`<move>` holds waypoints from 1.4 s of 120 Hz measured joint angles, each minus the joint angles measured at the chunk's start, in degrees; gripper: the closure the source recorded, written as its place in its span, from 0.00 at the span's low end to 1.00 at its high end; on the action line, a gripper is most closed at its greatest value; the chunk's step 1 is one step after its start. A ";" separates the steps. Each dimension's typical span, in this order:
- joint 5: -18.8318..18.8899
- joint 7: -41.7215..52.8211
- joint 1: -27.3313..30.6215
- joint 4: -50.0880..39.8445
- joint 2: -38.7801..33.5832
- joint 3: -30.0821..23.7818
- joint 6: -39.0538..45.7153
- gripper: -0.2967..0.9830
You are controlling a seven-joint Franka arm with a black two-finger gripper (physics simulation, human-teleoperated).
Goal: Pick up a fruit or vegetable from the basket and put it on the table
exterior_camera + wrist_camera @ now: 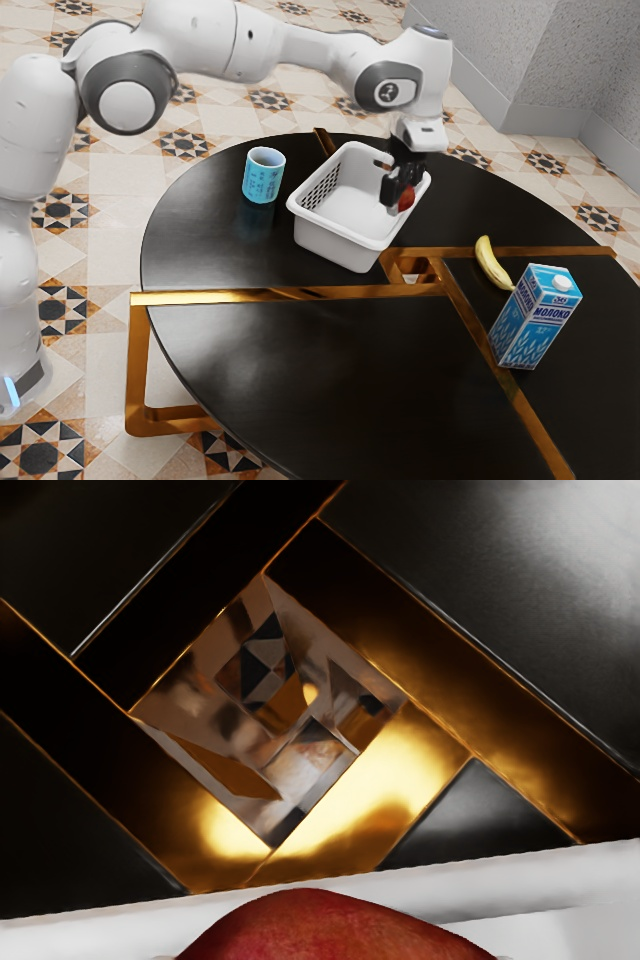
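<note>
Gripper: black, over the basket's mouth at its side toward the exterior view's right; the gripper points down and is pinching the red fruit.
Red fruit: the red fruit is between the fingers, near the basket's rim; how far it is above or below that rim I cannot tell.
Basket: the white basket stands upright on the worktop, between its middle and its far edge, with holes in its side wall.
Cup: the light blue cup is upright near the basket, toward the worktop's far edge on the exterior view's left.
Banana: the yellow banana lies on the worktop toward the exterior view's right, just beside the carton.
Carton: the blue and white carton stands upright, well apart from the cup.
Worktop: the worktop is black with a curved edge; gold-coloured strips cross it and frame a square opening near the basket.
Floor: the floor has patterned tiles.
</note>
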 joint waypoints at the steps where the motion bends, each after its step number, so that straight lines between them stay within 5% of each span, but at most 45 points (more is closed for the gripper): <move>1: 0.09 0.01 -0.01 0.04 -0.06 -0.15 -0.05 0.52; 46: 4.11 3.74 -5.93 20.47 10.91 -2.96 -1.01 0.52; 70: 4.77 5.85 -11.64 18.35 4.70 0.15 -1.16 0.52; 105: 5.18 8.01 -23.38 14.16 4.37 -4.31 -2.16 0.52; 158: 4.66 9.74 -24.15 3.65 8.69 -5.58 -0.23 0.53; 168: 0.26 9.66 -23.24 2.17 9.93 -3.85 1.30 0.40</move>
